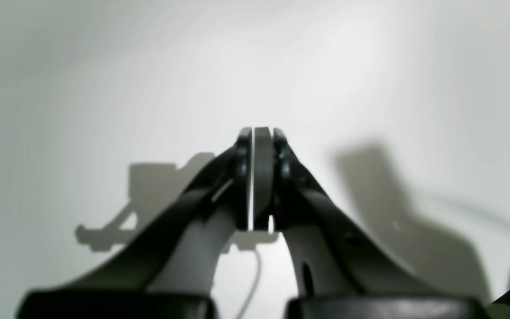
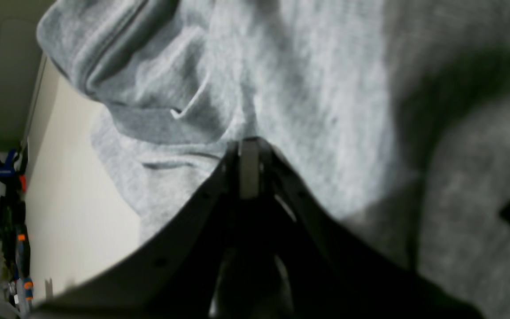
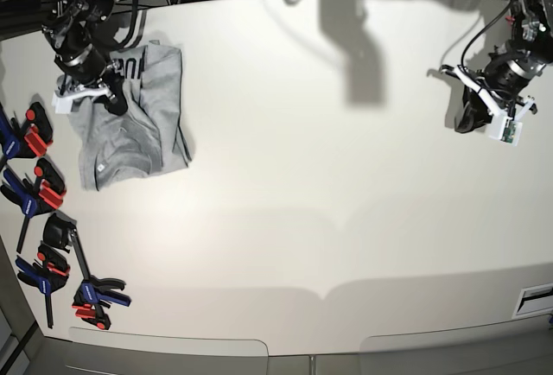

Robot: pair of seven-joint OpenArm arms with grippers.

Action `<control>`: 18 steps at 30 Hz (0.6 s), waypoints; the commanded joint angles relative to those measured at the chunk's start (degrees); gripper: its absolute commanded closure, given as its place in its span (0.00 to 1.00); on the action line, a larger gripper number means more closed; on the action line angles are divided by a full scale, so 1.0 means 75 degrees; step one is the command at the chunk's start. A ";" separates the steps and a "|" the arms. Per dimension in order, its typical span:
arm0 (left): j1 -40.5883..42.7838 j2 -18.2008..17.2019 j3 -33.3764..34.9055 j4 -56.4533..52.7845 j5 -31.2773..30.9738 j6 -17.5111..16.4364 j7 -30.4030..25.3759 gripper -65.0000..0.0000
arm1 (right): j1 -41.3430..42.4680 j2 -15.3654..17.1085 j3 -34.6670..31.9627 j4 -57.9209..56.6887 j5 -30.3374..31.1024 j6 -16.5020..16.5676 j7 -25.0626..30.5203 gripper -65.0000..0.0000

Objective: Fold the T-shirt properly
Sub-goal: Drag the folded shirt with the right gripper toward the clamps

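In the left wrist view, the left gripper (image 1: pixel 261 133) is filling the lower centre of the frame, its dark fingers (image 1: pixel 242 177) pressed together with nothing between them. Behind it the white table (image 1: pixel 104 66) is lying bare, with the gripper's own shadow falling to lower left and right.

In the right wrist view, the right gripper (image 2: pixel 249 146) is sitting at centre, its jaws pressed together, the tip meeting the grey cloth of the T-shirt (image 2: pixel 303 88) — whether a fold is actually being pinched cannot be told. The shirt is covering most of the frame, a hemmed edge bunching at upper left; a strip of table is showing at left.

In the base view, the T-shirt (image 3: pixel 130 129) is lying crumpled at the upper left of the table (image 3: pixel 328 176), dark lettering peeking near its top. The right gripper (image 3: pixel 112 103) is over it, its tip at the cloth, while the left gripper (image 3: pixel 467 120) is hanging at the upper right — well apart from the shirt. Red-and-blue clamps (image 3: pixel 43 189) are lying along the left edge.
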State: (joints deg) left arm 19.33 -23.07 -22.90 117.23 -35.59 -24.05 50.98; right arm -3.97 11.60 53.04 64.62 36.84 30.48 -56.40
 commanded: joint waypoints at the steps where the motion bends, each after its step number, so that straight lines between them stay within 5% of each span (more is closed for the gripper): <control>1: -0.0061 -0.0105 -0.0044 0.0117 -0.0064 0.0003 -0.0178 1.00 | -0.0428 -0.0003 0.0041 -0.0131 -0.1157 -0.0527 -0.0819 1.00; 10: -0.0076 -0.0105 -0.0044 0.0117 -0.0064 0.0003 -0.0172 1.00 | -0.1005 -0.0003 0.0111 -0.0125 -0.0557 -0.0434 -0.0793 1.00; 18: -0.0058 -0.0102 -0.0044 0.0117 -0.0064 0.0003 -0.0102 1.00 | -0.1209 0.0000 0.1131 0.0399 -0.0425 -0.0329 -0.0781 1.00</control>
State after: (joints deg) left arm 19.22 -23.03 -22.90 117.23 -35.59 -24.05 51.40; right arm -11.51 11.44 61.34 68.12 42.65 31.83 -58.15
